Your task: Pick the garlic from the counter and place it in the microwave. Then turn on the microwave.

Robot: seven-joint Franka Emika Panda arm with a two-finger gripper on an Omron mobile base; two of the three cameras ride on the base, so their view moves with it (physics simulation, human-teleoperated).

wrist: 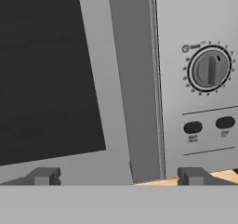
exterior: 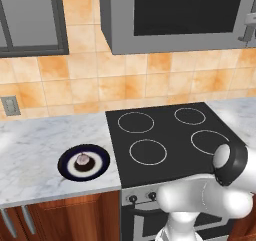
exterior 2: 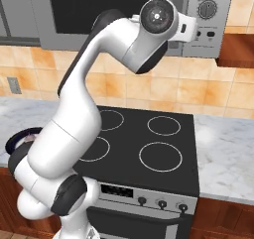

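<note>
Dark fingers (wrist: 120, 175) wide apart, empty.

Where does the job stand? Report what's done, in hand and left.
Done: nothing. The garlic sits on the plate on the counter. In hand: the open, empty gripper is raised at the microwave, whose door looks shut. Left: open the door, pick up the garlic, place it inside, switch on.
</note>
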